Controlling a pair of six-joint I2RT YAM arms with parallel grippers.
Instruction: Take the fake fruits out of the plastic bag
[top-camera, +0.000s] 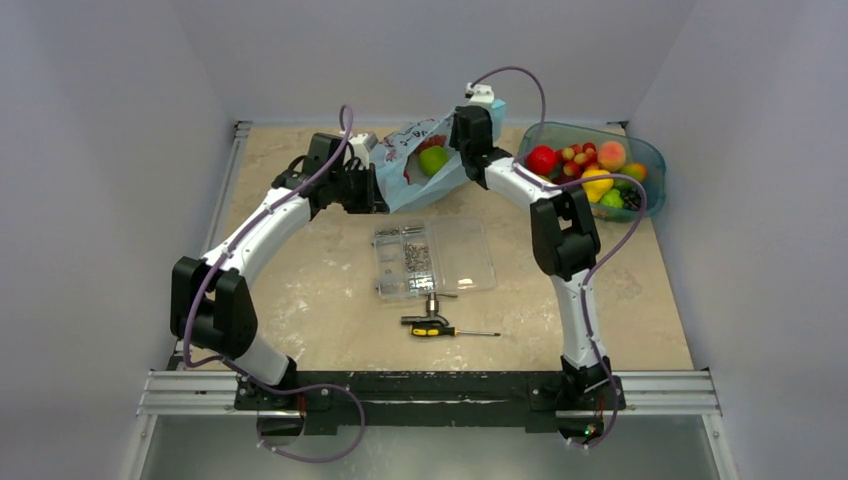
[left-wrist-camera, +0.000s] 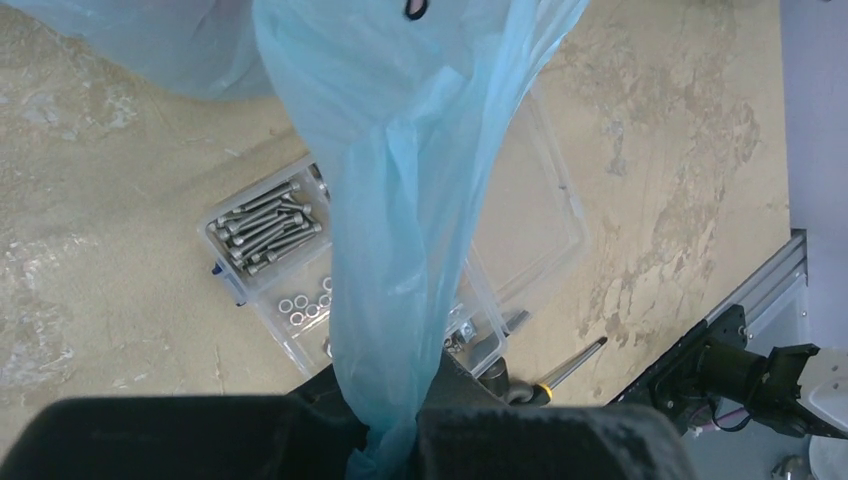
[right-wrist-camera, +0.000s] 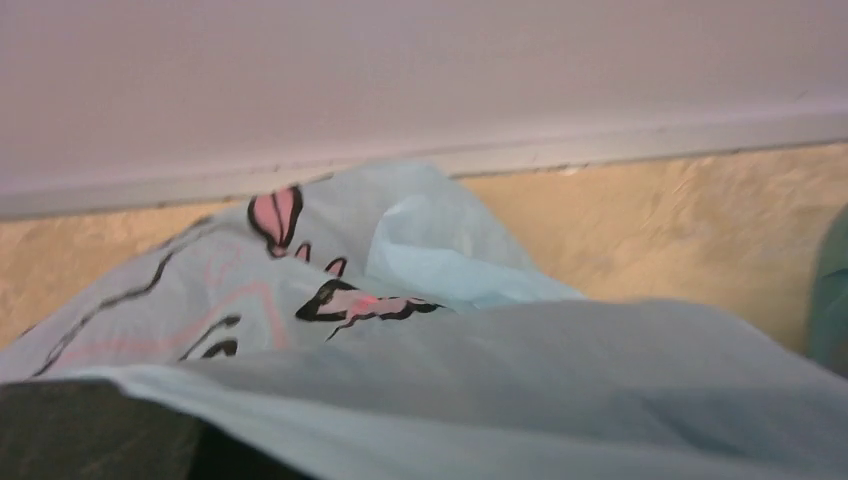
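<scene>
The light blue plastic bag (top-camera: 405, 165) is held up off the table at the back centre. My left gripper (top-camera: 366, 188) is shut on a twisted strand of the bag (left-wrist-camera: 400, 200), which runs up out of its closed jaws (left-wrist-camera: 400, 432). A green apple (top-camera: 433, 160) shows in the bag's mouth. My right gripper (top-camera: 456, 158) sits right beside the apple at the bag's right side. In the right wrist view the printed film of the bag (right-wrist-camera: 420, 340) covers its jaws, so its fingers and any hold on the apple are hidden. Something red, likely another fake fruit, shows in the bag behind the apple.
A teal see-through tub (top-camera: 652, 158) with several coloured fruits stands at the back right. A clear compartment box of screws (top-camera: 432, 257) lies mid-table, below the bag, with a screwdriver (top-camera: 445, 330) in front of it. The back wall is close behind the bag.
</scene>
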